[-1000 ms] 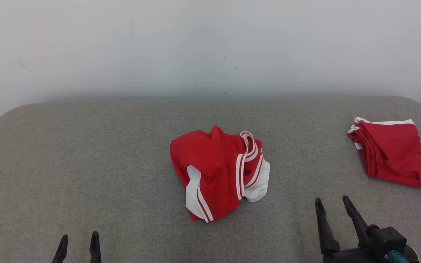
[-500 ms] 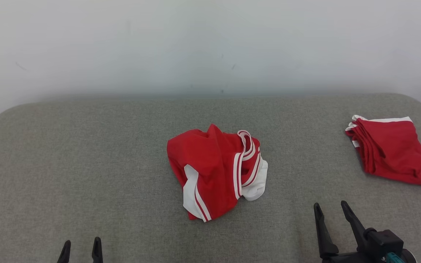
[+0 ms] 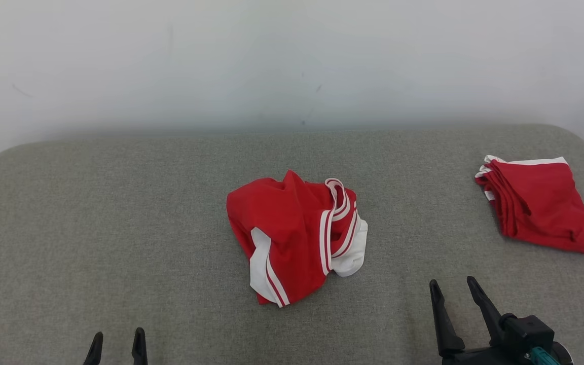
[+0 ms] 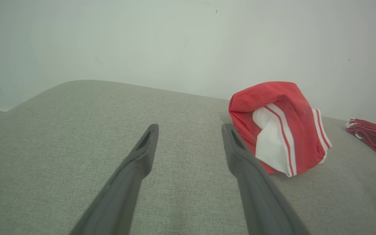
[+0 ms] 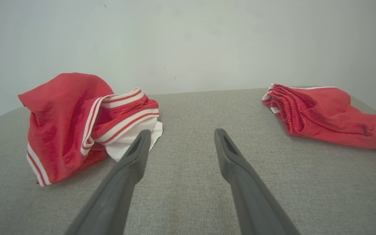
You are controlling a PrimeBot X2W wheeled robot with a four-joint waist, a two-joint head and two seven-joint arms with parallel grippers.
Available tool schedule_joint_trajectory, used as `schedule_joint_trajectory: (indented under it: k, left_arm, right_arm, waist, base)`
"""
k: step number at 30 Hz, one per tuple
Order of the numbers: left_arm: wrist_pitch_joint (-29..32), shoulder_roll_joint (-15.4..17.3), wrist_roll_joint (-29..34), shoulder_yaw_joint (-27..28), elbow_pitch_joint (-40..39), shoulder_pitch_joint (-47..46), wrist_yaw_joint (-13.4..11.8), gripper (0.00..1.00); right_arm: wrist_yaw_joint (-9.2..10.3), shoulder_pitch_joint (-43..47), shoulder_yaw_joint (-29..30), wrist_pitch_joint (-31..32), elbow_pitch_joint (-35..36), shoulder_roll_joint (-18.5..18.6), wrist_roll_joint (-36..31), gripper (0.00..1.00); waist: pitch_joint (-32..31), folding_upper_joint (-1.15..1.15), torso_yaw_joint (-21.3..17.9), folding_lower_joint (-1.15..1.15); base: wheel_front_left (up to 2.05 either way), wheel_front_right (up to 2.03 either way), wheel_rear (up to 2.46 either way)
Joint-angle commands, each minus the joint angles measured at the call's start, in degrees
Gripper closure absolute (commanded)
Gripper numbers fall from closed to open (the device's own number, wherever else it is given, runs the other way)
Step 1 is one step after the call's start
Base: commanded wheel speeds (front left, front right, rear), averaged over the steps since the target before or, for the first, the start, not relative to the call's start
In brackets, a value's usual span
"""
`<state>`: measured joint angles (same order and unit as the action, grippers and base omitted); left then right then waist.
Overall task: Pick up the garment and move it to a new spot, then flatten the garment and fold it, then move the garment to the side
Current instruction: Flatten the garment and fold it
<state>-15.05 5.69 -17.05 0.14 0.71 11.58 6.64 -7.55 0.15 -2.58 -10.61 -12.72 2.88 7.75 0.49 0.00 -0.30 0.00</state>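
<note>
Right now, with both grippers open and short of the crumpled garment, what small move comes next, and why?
Probably reach the left gripper forward and right toward the crumpled garment. It lies bunched and untouched on the grey surface; both grippers are open and empty.

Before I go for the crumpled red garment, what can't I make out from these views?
- Crumpled garment: its own folds hide its hems and underside in all views.
- Folded red pile: the layer count is too fine to tell in the head view, and the pile is cut off by the right edge in the left wrist view.
- Left gripper: the head view's bottom edge cuts off all but the fingertips.
</note>
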Motion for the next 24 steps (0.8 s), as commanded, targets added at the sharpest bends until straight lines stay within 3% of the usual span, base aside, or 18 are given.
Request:
schedule_joint_trajectory:
  k: [1,13,24]
  left_arm:
    - [-0.17,-0.16,0.07,-0.01,0.03,-0.34,0.36,0.00]
    - [0.34,0.10,0.52,-2.66,0.24,-0.76,0.39,0.00]
    - [1.51,3.83,-3.23,-19.55,4.53,-9.86,0.75,0.00]
  right_arm:
    - [0.14,-0.32,-0.17,0.05,-0.07,0.00,0.37,0.00]
    - [0.14,-0.28,-0.84,0.24,-0.46,0.01,0.77,0.00]
    - [0.14,-1.52,-1.91,0.12,-0.34,-0.01,1.11,0.00]
  waist:
    - [-0.03,0.00,-0.19,0.00]
    - [-0.23,0.00,-1.52,0.00]
    - [2.22,0.00,-8.08,0.00]
  base:
    - [0.00,0.00,0.00]
    - [0.00,0.00,0.00]
    - [0.00,0.00,0.00]
